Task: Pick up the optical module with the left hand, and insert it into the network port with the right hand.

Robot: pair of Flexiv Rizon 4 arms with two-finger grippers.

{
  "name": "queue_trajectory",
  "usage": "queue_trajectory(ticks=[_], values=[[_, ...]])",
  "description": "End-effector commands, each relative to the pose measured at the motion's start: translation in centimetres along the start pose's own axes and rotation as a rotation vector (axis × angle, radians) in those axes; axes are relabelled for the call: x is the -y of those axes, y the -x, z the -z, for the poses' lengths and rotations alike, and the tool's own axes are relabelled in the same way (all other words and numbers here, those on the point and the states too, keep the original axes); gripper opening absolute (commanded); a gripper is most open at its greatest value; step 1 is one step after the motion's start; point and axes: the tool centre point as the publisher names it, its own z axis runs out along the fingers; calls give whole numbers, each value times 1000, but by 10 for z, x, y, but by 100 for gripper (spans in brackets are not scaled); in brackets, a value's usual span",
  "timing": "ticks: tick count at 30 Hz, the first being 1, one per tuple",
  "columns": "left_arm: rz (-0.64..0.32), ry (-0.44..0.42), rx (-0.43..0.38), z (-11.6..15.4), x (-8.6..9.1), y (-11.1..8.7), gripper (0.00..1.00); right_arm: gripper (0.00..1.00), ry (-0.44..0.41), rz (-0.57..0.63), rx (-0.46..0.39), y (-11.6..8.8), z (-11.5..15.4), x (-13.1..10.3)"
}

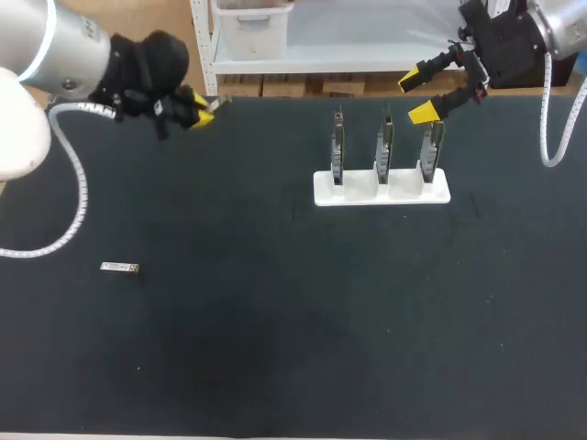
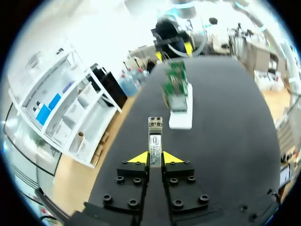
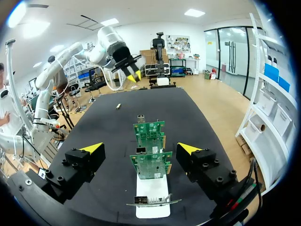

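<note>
A spare module point(image 1: 119, 268) lies at your left on the table point(image 1: 275, 321). Your left gripper point(image 2: 154, 158) pinches another module point(image 2: 154, 134) over the far left edge. Your right gripper point(image 1: 429, 90), fingers spread wide, hovers near the stand's point(image 1: 381, 191) right card point(image 1: 431, 147).

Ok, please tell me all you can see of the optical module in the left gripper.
The optical module is a slim, silvery metal-looking bar with a white printed label on its upper face and a boxy piece at its far end. The left gripper is shut on its rear part, one yellow-tipped finger on each side; it sticks straight out ahead, touching nothing else.
</note>
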Motion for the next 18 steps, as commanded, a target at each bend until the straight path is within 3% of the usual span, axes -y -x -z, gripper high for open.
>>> queue_trajectory(ticks=[1,11,18], values=[[45,-8,271,-17,-18,23,0,100,-6,1,1,0,0,-2],[20,-122,542,-40,-27,106,0,100,-6,1,1,0,0,-2],[-7,-263,679,-55,-9,148,0,100,-6,1,1,0,0,-2]])
